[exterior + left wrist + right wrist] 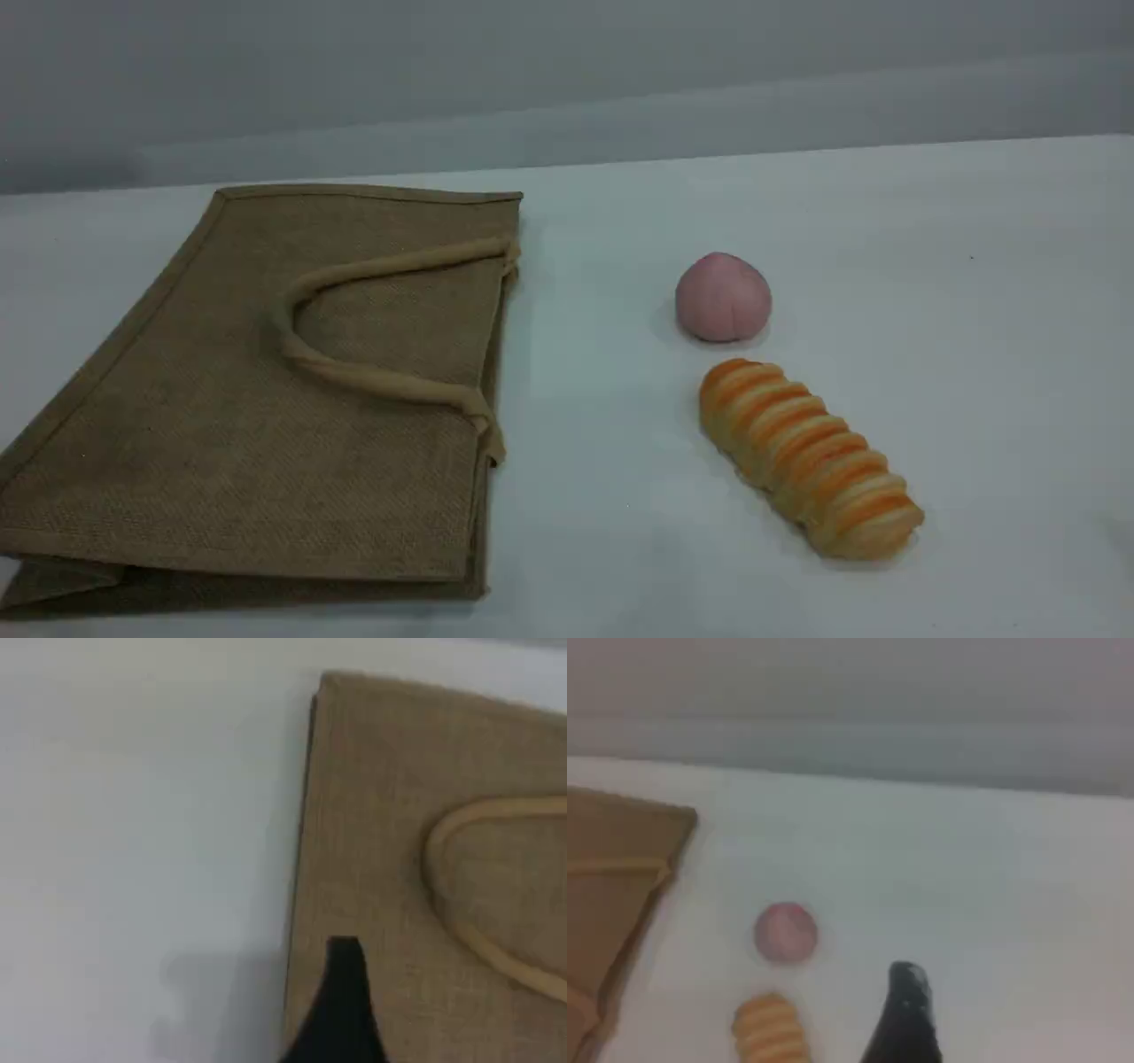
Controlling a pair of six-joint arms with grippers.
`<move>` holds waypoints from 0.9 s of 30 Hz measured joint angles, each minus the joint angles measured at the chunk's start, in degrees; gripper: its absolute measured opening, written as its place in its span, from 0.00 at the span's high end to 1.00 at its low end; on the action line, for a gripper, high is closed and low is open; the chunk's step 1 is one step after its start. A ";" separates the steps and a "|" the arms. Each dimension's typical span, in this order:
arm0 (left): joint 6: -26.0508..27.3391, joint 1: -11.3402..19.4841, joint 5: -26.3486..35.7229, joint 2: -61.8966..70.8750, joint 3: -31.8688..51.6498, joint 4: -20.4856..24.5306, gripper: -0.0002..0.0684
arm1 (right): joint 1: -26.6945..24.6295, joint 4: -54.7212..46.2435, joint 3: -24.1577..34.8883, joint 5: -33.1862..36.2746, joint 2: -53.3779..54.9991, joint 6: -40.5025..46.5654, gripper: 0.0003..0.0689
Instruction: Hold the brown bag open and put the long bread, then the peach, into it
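Slanted scene view and both high wrist views share the brown bag (266, 399).

No lettering, label, brand mark, number or sign can be read in any of the views. The brown bag (266, 399) is shown as plain coarse weave, the long bread (811, 456) as bare orange and pale ridges, and the peach (723, 297) as plain matte pink. The tabletop (930, 310) is seen as an unprinted pale surface.
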 joint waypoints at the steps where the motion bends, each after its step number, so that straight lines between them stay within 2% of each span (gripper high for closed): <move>1: 0.00 0.00 0.00 2.04 -0.93 -0.03 0.19 | 0.00 0.06 -0.34 -0.08 1.18 0.00 0.24; 8: 0.05 0.00 1.76 14.20 -8.29 -1.23 0.19 | 0.00 -0.29 -1.40 -0.98 9.91 -0.02 0.24; 15: -0.34 -0.70 1.70 22.76 -12.02 -1.43 0.19 | 0.00 -0.30 -1.40 -2.88 16.06 -0.02 0.24; 24: -3.29 -6.35 1.16 33.69 -17.92 -1.15 0.19 | 0.00 -0.47 -1.40 -4.10 19.79 -0.02 0.24; 27: -3.58 -7.27 1.16 37.45 -20.02 -1.16 0.19 | 0.00 -0.58 -1.40 -5.13 19.96 -0.02 0.24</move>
